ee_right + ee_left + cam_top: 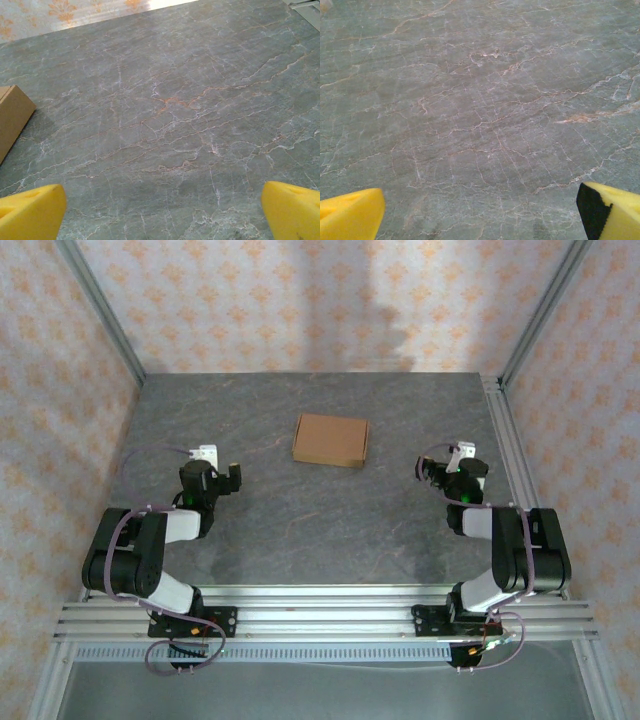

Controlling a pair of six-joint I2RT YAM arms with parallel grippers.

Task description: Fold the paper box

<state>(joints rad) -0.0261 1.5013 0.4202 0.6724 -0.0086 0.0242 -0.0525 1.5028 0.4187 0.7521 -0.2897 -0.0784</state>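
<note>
Two black robot arms are bolted to silver aluminium rails along the near edge of a grey, stone-patterned table (300, 530) veined in white and rust. Each arm folds back on itself and carries a loop of purplish cable and a small white camera at its wrist.

One left gripper (230, 478) rests low over the left side of the table, about halfway between the near and far edges. In the left wrist view its two yellow fingertips (350, 215) sit at opposite bottom corners, spread wide, with bare table between them. The inner face of the right-hand fingertip is black.

One right gripper (430, 471) sits near the right edge of the table, at about the same depth. Its two yellow fingertips (30, 212) are likewise spread wide apart and pinch nothing.

One plain brown cardboard paper box (331, 440), shallow and rectangular, lies flat in the far half of the table, roughly midway between the left and right edges. It lies well apart from both grippers, with open table between it and each. The right wrist view catches one corner of it at the left edge of the frame (12, 117).

Walls papered in pale pink with small orange motifs enclose three sides, with grey metal posts at the far corners.
</note>
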